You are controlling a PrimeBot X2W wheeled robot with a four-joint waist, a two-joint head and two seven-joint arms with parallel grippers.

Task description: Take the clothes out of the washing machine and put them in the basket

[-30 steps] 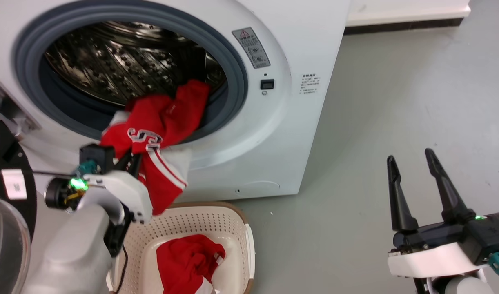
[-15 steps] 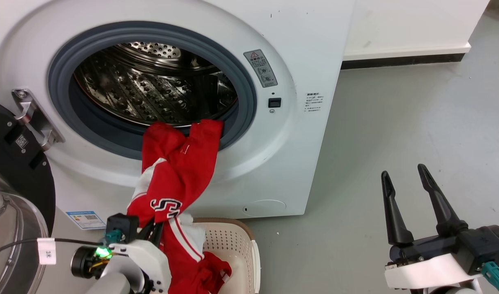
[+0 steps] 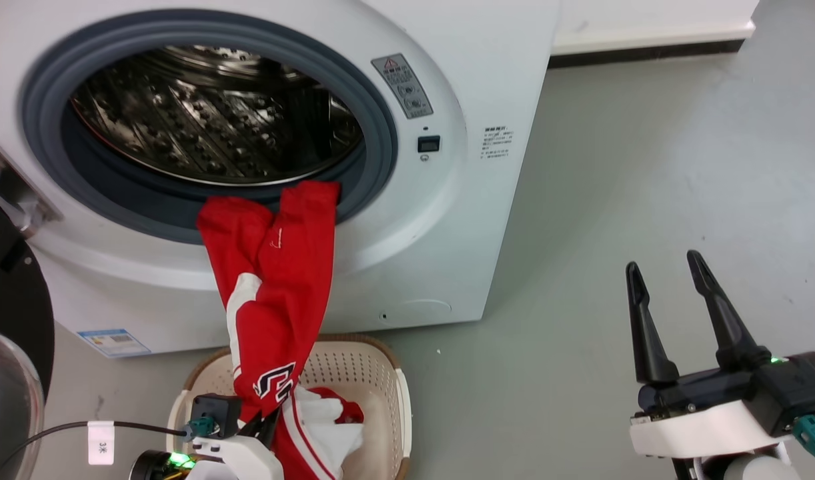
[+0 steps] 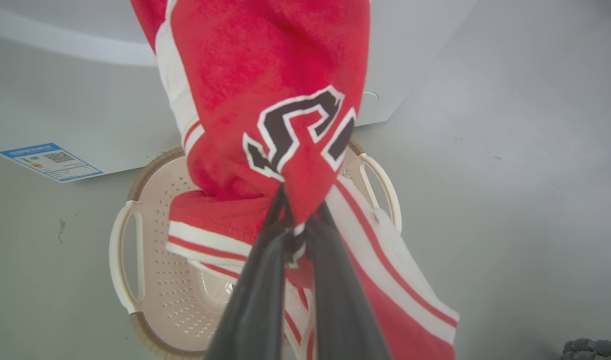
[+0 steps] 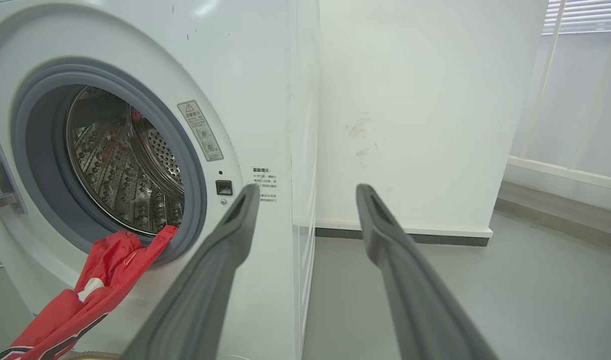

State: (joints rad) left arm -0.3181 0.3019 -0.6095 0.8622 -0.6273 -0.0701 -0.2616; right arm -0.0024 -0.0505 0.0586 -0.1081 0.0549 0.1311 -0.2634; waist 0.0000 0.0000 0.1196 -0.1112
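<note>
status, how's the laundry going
Left gripper shut on jersey, above basket. Right gripper open, empty. Jersey's top end draped over washing machine door rim, not yet clear. Nothing in the way.

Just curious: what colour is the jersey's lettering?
Black and white lettering on red jersey; clearest in left wrist view.

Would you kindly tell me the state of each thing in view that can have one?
washing machine: open, red fabric trailing out.
door: swung open.
basket: upright, fabric inside.
jersey: hanging from the washing machine down to the basket, pinched near its lower end.
left gripper: shut on the jersey.
right gripper: open, empty.
</note>
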